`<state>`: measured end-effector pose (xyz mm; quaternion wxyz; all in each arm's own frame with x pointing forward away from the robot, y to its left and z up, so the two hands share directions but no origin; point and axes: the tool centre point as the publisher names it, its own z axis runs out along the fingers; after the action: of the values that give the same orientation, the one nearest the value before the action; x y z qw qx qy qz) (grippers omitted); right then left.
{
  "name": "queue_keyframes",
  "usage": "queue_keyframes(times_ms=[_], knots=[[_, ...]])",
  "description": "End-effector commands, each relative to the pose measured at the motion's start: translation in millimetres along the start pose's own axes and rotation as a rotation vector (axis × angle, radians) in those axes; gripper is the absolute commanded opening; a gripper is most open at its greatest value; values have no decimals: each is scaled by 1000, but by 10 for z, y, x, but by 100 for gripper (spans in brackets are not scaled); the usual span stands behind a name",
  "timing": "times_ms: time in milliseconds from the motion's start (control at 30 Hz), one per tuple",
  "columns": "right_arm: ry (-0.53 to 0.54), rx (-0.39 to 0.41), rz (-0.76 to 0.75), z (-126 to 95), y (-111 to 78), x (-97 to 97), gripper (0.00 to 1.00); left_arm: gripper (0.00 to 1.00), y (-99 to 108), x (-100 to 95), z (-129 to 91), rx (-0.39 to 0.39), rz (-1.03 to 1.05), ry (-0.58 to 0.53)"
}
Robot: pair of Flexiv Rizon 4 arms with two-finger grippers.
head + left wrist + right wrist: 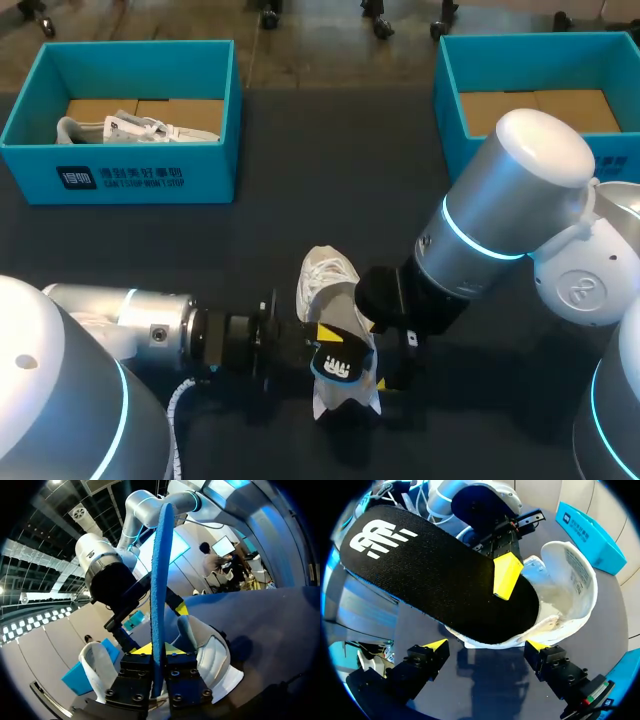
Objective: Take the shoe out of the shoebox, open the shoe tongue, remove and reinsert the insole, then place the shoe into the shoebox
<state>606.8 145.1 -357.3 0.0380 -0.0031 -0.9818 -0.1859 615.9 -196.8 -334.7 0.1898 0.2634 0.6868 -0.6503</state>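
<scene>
Between the fingers of the left claw (159,652) stands the insole (161,570), pinched from both sides, its blue edge rising straight ahead of the claw. Seen from above, this claw sits just below the table's centre, toward 6 o'clock, on the arm that comes in from 8 o'clock. The insole's black face carries a white logo at the end farthest from the shoe (326,280). Its other end lies in the shoe's opening, so the insole tilts up out of the shoe.

The white shoe lies on the dark table (330,170) at the centre, its long axis running roughly 12 to 6 o'clock and its tongue (575,565) folded back wide. Which end is the toe I cannot tell.

The right claw (486,645), on the arm entering from 3 o'clock, is spread wide and grips nothing. The shoe's rim lies between and just ahead of its two yellow tips (436,645).

At 10 o'clock a teal shoebox (120,178) holds a second white shoe (140,128). At 2 o'clock stands another teal shoebox (530,42).
</scene>
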Motion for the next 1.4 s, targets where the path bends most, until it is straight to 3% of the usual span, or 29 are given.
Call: queue_keyframes(times_ms=[33,500,567,600,867,1100,1400], knots=[[-2,1,1,22,8,6,100,18,-118,-6,-24,-17,11,9],[-2,1,1,22,8,6,100,19,-228,23,167,-42,35,52],[-2,1,1,22,8,6,100,15,-227,27,189,-44,42,52],[-2,1,1,22,8,6,100,0,-223,32,197,-40,46,51],[-2,1,1,22,8,6,100,0,-53,92,151,-46,122,10],[-2,1,1,22,8,6,100,0,87,46,133,-113,188,-35],[-2,1,1,22,8,6,100,0,137,-1,159,-149,176,-60]])
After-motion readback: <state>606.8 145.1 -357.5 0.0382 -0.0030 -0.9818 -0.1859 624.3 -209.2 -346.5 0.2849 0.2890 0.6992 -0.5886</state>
